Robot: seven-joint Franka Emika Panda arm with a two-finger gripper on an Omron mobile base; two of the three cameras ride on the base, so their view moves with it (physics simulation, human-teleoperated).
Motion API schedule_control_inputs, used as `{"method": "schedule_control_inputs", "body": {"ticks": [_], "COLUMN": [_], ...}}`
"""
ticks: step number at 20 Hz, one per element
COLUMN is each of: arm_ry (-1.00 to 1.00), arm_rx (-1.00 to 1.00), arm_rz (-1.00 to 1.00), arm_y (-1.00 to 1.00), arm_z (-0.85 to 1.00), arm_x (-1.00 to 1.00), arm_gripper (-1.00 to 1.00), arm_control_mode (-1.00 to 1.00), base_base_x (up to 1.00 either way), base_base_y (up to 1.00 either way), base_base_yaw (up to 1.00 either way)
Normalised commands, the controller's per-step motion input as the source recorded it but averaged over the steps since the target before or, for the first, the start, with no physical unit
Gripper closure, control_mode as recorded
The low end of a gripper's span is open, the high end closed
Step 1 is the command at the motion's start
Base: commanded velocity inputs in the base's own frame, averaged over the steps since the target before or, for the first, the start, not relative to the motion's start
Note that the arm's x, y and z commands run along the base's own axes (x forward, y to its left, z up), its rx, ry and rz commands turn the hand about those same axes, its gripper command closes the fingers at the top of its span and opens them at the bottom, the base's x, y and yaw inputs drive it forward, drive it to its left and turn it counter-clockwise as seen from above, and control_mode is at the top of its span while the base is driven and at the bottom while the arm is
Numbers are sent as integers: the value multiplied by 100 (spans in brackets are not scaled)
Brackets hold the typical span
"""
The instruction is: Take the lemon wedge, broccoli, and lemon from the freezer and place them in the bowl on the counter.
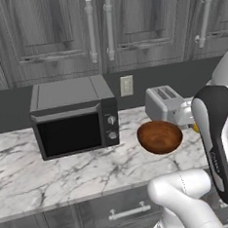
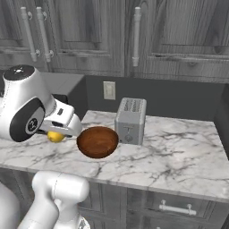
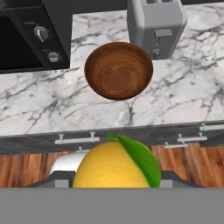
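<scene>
Yellow lemon (image 3: 114,166) clamped in gripper (image 3: 114,183) | bowl (image 3: 118,70) ahead of hand, empty, beside toaster (image 3: 156,24) | carry forward over counter (image 3: 192,87) edge, centre above bowl, lower before releasing

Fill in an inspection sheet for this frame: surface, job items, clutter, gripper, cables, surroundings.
Surface: white marble counter, grey veins, dark drawers beneath.
Job items: reddish-brown bowl upright on the counter, nothing in it; lemon with a green leaf held in the gripper, short of the bowl.
Clutter: toaster right behind the bowl; microwave to the bowl's left, door shut.
Gripper: gripper shut on the lemon, in front of the counter's edge.
Cables: nothing seen.
Surroundings: dark wood-grain cabinets above, wall outlet, wooden floor.
</scene>
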Motion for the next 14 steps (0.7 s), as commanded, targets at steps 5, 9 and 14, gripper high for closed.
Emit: {"method": "schedule_control_inputs", "body": {"ticks": [5, 9, 14], "arm_ry": [1, 7, 6], "arm_rx": [1, 1, 0], "arm_rz": [0, 0, 1], "arm_y": [-8, -9, -11], "arm_z": [-12, -47, -57], "arm_x": [16, 53, 51], "arm_gripper": [100, 100, 100], "arm_control_mode": [-100, -100, -100], "base_base_x": [21, 0, 0], "base_base_y": [-14, 0, 0], "base_base_yaw": [0, 0, 0]}}
